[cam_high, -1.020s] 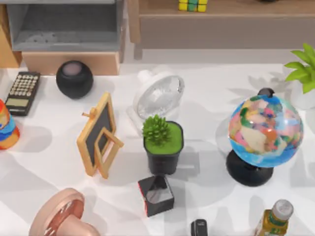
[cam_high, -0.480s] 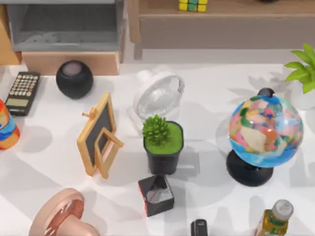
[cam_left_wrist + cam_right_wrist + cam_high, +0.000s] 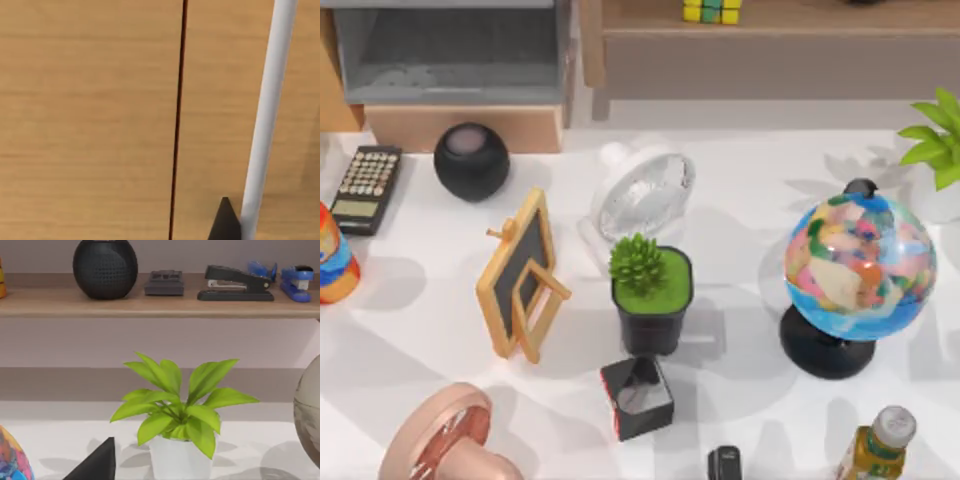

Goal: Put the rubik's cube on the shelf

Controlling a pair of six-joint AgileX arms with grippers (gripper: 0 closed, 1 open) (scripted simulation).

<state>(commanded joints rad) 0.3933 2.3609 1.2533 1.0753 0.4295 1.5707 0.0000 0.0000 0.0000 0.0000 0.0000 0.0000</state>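
Observation:
The rubik's cube (image 3: pixel 712 10), with yellow and green tiles, rests on the light-wood shelf (image 3: pixel 800 18) at the back of the table, right of the wooden upright (image 3: pixel 590 45). The beige panel (image 3: pixel 770 68) runs below the board. In the right wrist view the shelf board (image 3: pixel 160 306) carries a black round speaker (image 3: pixel 105 267) and a black stapler (image 3: pixel 235 282). A dark tip of my right gripper (image 3: pixel 97 464) pokes in low, facing the leafy plant (image 3: pixel 177 412). A dark tip of my left gripper (image 3: pixel 225 226) sits before a wood-grain surface and a white edge (image 3: pixel 265 120).
On the white table stand a globe (image 3: pixel 860 268), a potted succulent (image 3: pixel 650 295), a clear fan (image 3: pixel 642 195), a small chalkboard (image 3: pixel 520 275), a black ball speaker (image 3: pixel 471 160), a calculator (image 3: pixel 365 187), a black-grey cube (image 3: pixel 638 397) and a bottle (image 3: pixel 878 445). A grey cubby (image 3: pixel 450 50) is back left.

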